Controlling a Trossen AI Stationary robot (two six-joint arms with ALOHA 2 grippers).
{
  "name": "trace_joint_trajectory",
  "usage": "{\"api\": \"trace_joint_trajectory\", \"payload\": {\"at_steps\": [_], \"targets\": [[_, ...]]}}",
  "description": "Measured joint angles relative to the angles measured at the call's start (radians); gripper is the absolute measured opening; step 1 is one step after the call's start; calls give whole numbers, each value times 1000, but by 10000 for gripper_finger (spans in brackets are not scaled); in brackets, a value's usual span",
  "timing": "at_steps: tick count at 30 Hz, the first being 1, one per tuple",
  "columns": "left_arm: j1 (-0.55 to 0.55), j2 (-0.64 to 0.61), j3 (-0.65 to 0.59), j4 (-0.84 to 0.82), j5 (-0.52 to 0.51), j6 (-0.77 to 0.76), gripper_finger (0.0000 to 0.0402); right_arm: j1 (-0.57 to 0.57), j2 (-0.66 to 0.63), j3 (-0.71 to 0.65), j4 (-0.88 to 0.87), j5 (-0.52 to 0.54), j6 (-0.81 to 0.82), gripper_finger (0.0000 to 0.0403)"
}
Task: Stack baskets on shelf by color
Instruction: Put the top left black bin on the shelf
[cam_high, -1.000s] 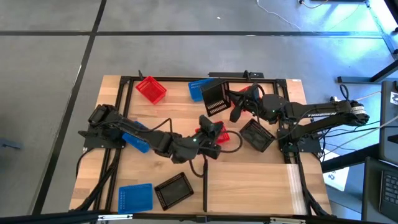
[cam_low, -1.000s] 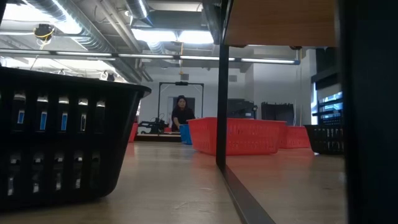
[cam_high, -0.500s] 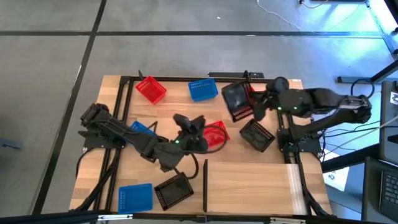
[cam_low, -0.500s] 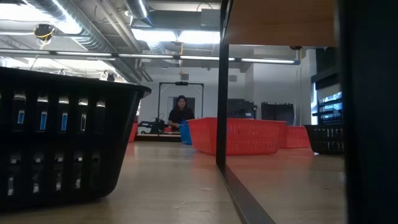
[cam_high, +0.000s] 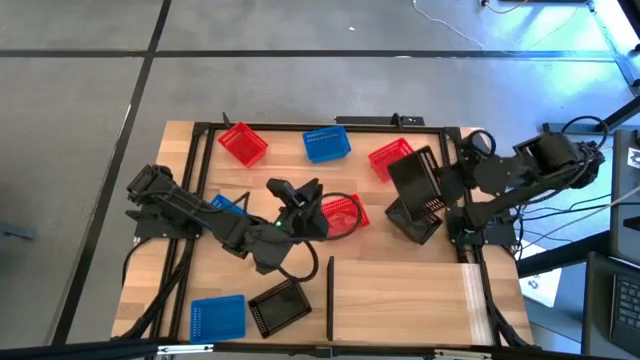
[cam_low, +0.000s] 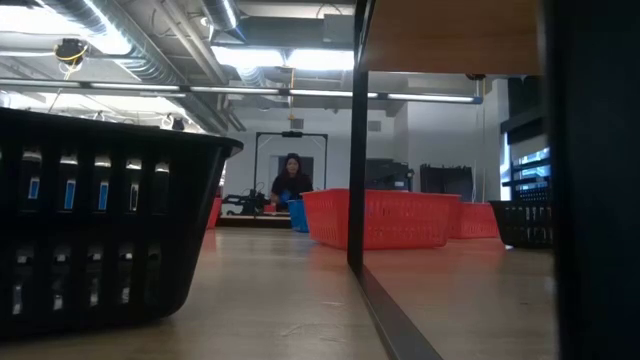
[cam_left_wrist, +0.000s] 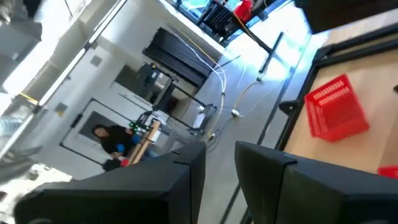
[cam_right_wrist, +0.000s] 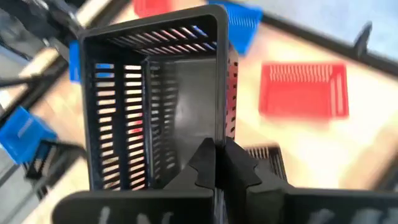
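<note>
My right gripper is at the table's right side, shut on a black basket held in the air above a second black basket that rests on the table. My left gripper hovers open and tipped upward at the table's middle, just left of a red basket and touching nothing. Two more red baskets and a blue one sit along the far edge. The pale shelf panel with its black bar lies near the front. My right gripper pinches one wall of the black basket at its rim, one finger inside the basket and the other outside. The basket is lifted clear of the table and turned on its side, its open face toward the wrist camera.
A blue basket and a black basket sit at the near left corner. Another blue basket lies partly under the left arm. Black frame rails border the table. A person stands far back in the room.
My right gripper carried the black basket from the far middle of the table toward the right edge and slightly nearer, uncovering a red basket at the far side. My left gripper drew back from the middle red basket toward the table's left and tipped upward; that basket stayed put.
</note>
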Motion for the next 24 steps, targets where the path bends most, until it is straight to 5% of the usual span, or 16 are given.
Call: {"api": "trace_joint_trajectory", "payload": {"at_steps": [12, 24], "targets": [[49, -34, -2, -39, 99, -134, 82, 101, 10, 0, -20, -235, 137, 0], [154, -125, 0, -551, 638, -755, 82, 271, 55, 0, -20, -417, 393, 0]]}}
